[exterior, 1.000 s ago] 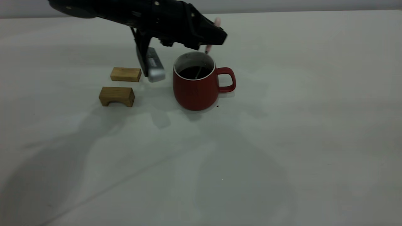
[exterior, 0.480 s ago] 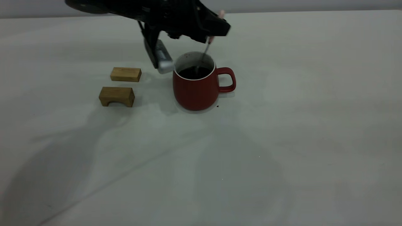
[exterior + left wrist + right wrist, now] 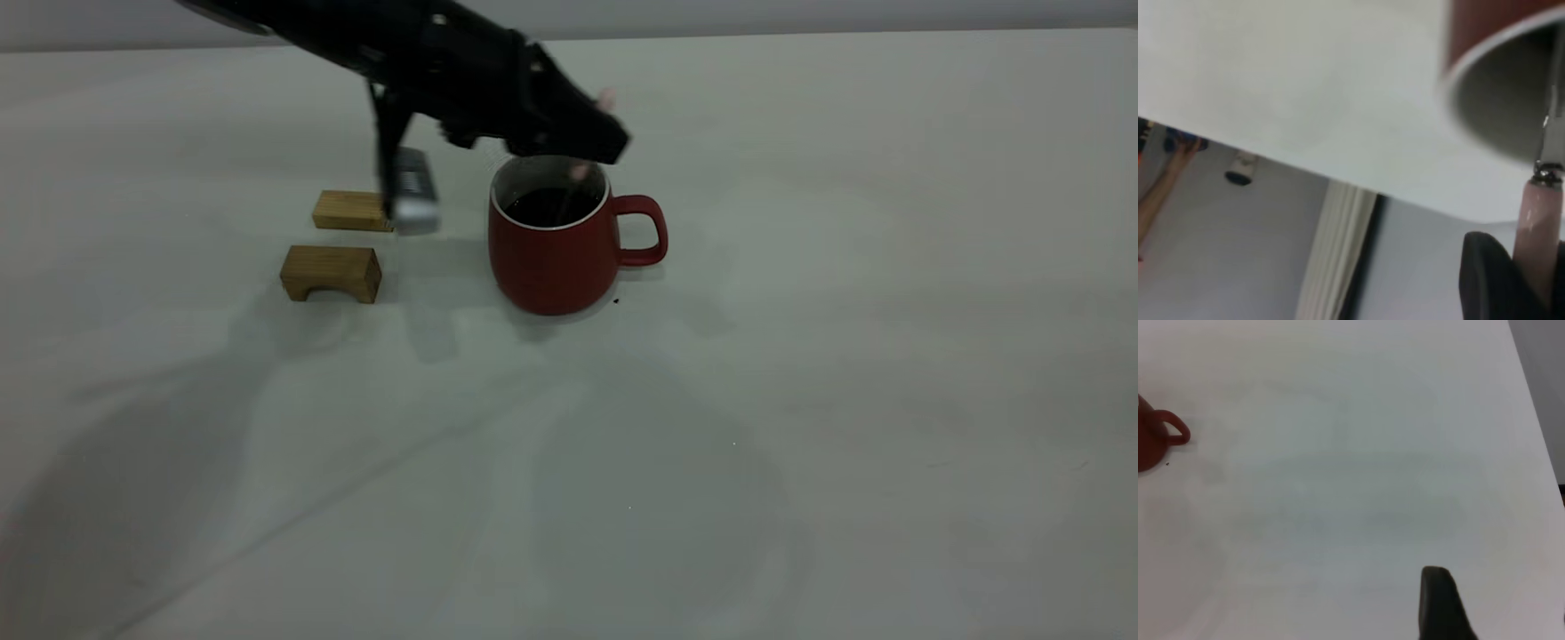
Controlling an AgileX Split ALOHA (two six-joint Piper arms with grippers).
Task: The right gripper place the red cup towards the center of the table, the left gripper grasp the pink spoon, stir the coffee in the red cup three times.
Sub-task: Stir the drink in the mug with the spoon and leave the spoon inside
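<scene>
Left end effector (image 3: 582,147) clamped on pink spoon (image 3: 1537,230) handle, its metal neck angled into red cup (image 3: 551,258). Right end effector (image 3: 1441,603): open and empty.

Pale table (image 3: 1358,473) filling nearly everything; part of a red cup (image 3: 1150,447) with its loop handle cut off at one edge; a tiny dark speck just beside it; black gripper (image 3: 1441,603) tip well apart from the cup.

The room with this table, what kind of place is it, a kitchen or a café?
Likely a robot test room, not a kitchen: a bare table, the left gripper holding the pink spoon in the red cup, and two wooden blocks.
</scene>
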